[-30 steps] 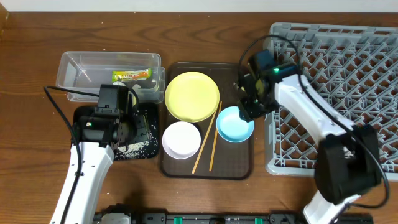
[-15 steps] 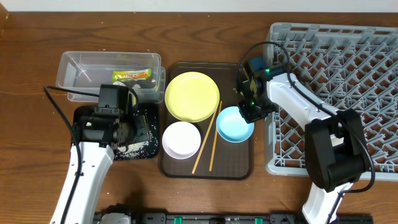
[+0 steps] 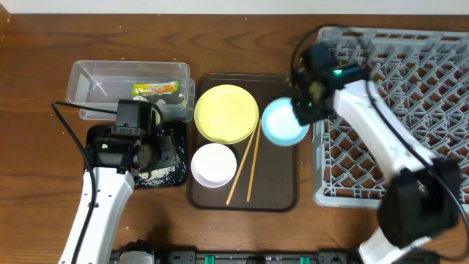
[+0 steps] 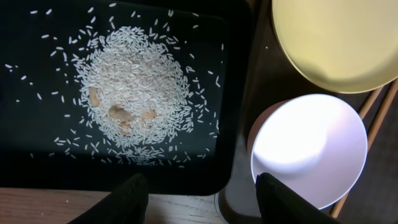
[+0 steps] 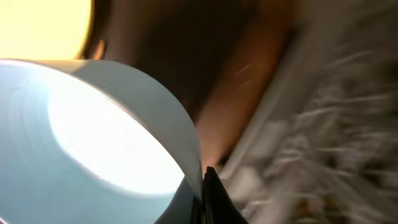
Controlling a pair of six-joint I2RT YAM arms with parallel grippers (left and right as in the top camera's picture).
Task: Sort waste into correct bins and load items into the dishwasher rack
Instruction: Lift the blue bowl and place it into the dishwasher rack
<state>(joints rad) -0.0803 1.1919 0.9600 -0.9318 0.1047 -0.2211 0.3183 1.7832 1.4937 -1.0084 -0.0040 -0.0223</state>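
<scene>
Blue bowl (image 3: 284,123) is in the right claw (image 3: 300,110), which is closed on its rim. The wrist view shows one finger pressed against the rim edge and the bowl tipped, its pale inside facing the camera. From overhead the bowl is over the right edge of the brown tray (image 3: 278,194), between the yellow plate (image 3: 226,113) and the left wall of the grey rack (image 3: 410,95). It is raised off the tray.

Yellow plate sits at the back of the brown tray and the white bowl (image 3: 214,164) at front left. Two chopsticks (image 3: 245,165) lie slanted beside the white bowl, their top ends by the plate rim.

Left claw (image 4: 202,202) is partly open and holds nothing. It hangs over the right part of the black tray (image 4: 37,168). Rice (image 4: 134,93) is heaped in the black tray with a few brownish bits in the heap and loose grains around it.

Clear tub (image 3: 95,84) is behind the black tray with the wrapper (image 3: 155,89) inside it. Everything rests on the wooden bench (image 3: 44,44).
</scene>
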